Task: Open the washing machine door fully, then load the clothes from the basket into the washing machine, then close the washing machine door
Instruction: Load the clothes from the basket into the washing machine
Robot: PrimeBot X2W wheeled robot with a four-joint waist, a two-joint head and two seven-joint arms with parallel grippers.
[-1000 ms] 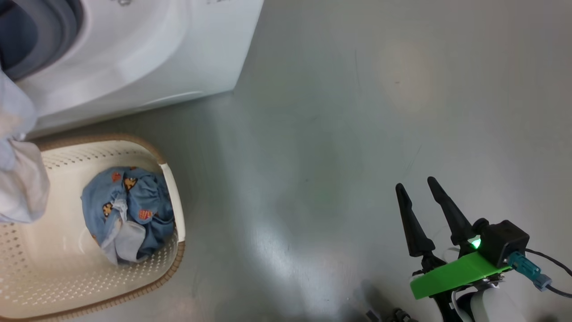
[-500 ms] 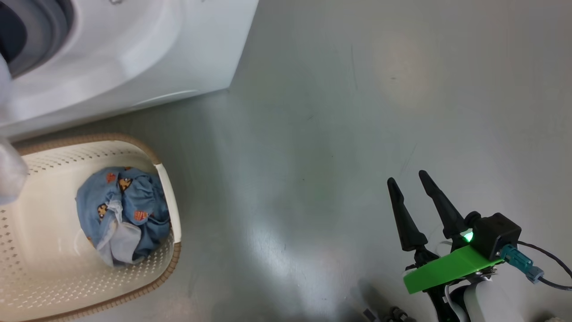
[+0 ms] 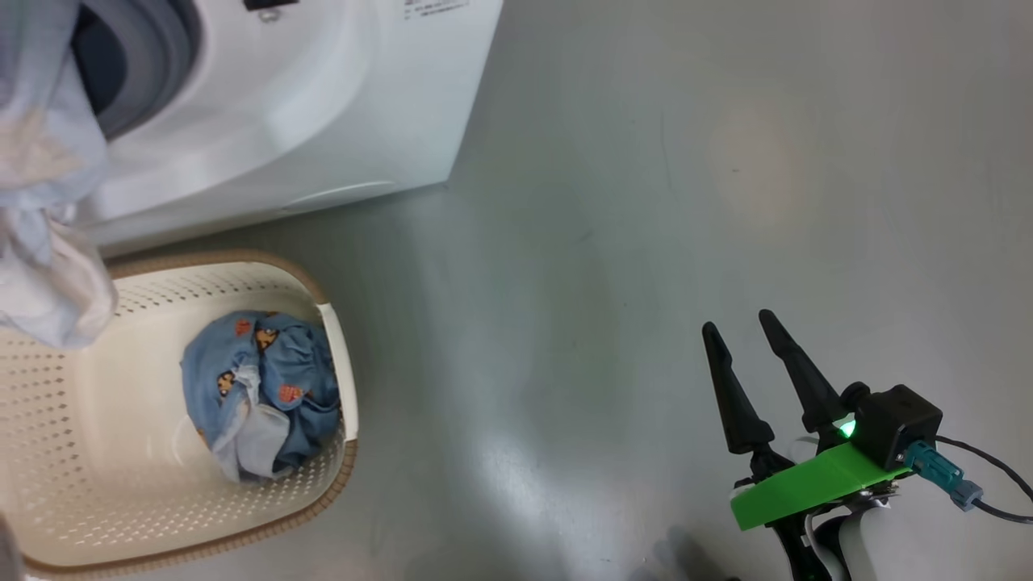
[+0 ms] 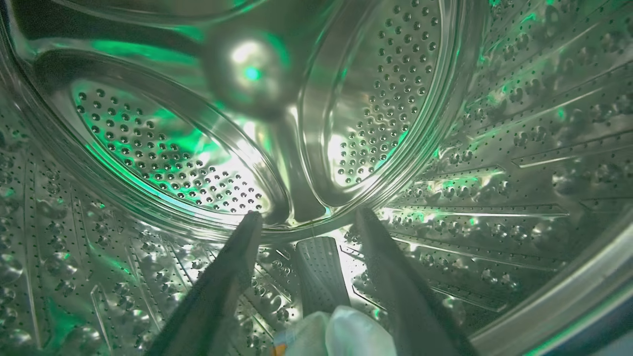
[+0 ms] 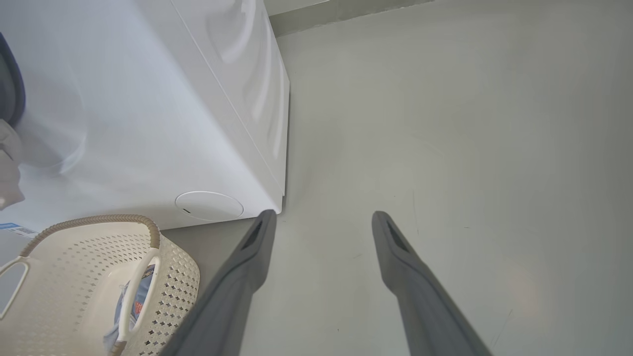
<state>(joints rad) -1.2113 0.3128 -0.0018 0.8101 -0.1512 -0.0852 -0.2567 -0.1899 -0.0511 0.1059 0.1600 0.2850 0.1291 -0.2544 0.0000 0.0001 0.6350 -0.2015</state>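
My left gripper is inside the washing machine's steel perforated drum, open, fingers spread wide. A pale bit of the clothes sits low between the fingers, near their bases. In the head view a pale blue-white garment hangs from the drum mouth down over the basket. A blue garment with orange figures lies in the basket beside the white washing machine. My right gripper hovers open and empty over the floor, far right of the basket. The washing machine door is out of view.
Grey floor spreads to the right of the machine and basket. In the right wrist view my right gripper points past the machine's front corner, with the basket's handle at the lower left.
The head camera has shifted, so machine and basket sit further right in view. The left gripper has gone from shut to open. The right gripper has stayed in place, open.
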